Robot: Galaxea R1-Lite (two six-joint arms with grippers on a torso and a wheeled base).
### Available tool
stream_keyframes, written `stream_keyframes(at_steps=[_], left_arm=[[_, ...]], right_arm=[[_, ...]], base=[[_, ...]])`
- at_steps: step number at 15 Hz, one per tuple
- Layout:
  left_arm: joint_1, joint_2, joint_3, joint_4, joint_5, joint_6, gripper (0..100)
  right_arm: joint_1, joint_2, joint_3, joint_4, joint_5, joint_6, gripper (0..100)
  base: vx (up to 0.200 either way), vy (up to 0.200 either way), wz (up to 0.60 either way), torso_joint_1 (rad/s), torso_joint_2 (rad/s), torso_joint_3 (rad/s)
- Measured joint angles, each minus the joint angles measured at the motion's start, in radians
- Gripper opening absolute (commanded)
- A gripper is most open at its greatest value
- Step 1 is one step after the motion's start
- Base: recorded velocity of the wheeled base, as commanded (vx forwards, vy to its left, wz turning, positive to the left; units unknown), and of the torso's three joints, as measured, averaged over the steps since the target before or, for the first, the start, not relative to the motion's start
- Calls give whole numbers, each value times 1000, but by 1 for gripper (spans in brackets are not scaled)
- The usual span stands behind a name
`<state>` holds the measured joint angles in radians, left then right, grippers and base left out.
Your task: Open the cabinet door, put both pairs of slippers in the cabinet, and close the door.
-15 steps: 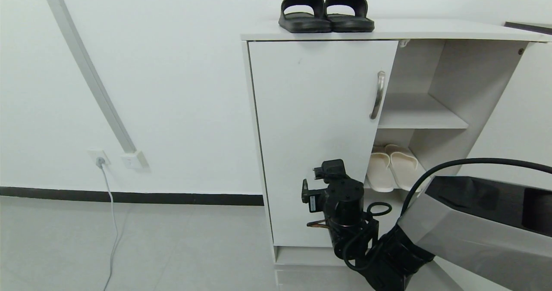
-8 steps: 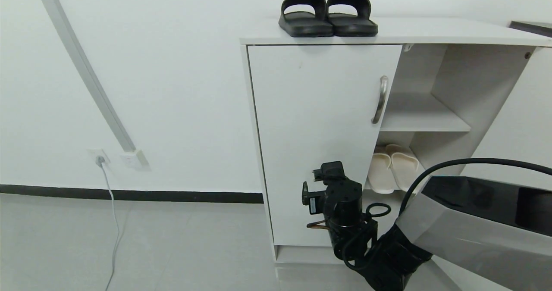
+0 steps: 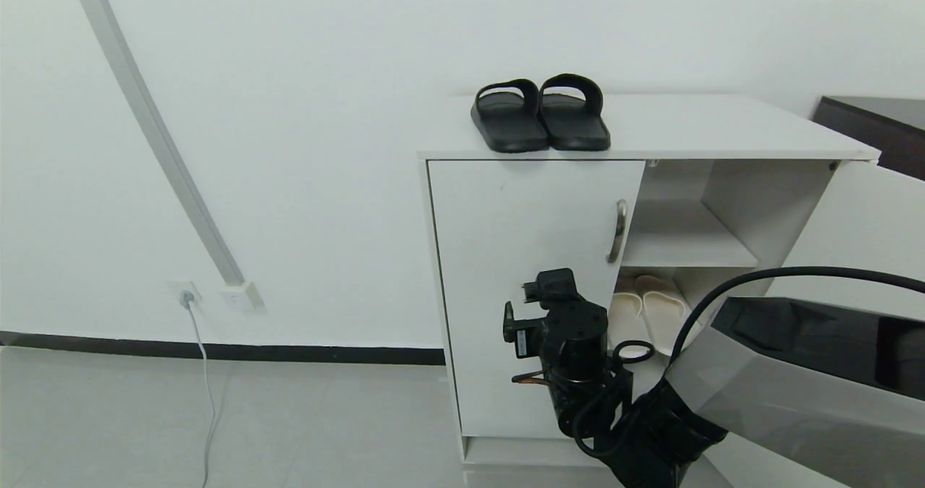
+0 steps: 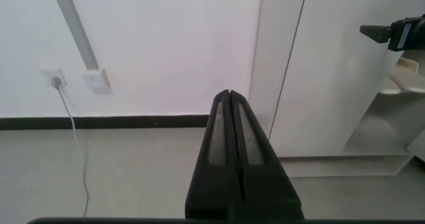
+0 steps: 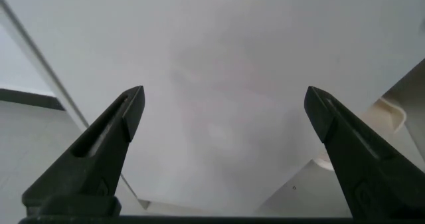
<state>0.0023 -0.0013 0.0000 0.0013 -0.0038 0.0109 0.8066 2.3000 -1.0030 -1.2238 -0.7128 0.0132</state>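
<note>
The black slippers (image 3: 540, 116) lie on the cabinet (image 3: 723, 130) top, long axes near-to-far, well above the nearer right gripper (image 5: 224, 98), which gapes wide and empty low before the left door (image 3: 506, 242), while the left gripper (image 4: 230, 98) is closed on nothing.

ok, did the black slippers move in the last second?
No. The black slippers sit at the same spot on the cabinet top, above the shut door; the camera shifted instead.

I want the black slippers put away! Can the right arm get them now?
Probably not yet. The right tool sits open, low before the closed door, and the black slippers lie high on the cabinet top. Nothing blocks the way up.
</note>
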Motion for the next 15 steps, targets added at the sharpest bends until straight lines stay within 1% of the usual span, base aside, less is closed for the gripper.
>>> stream_keyframes(at_steps=[6,15], left_arm=[[1,0,0,0,0,0,0],[1,0,0,0,1,0,0]], right_arm=[[-2,0,1,0,-2,-2,100],[-2,0,6,0,-2,-2,100]], base=[[0,0,0,160,-483,-323],[0,0,0,215,-528,-317]])
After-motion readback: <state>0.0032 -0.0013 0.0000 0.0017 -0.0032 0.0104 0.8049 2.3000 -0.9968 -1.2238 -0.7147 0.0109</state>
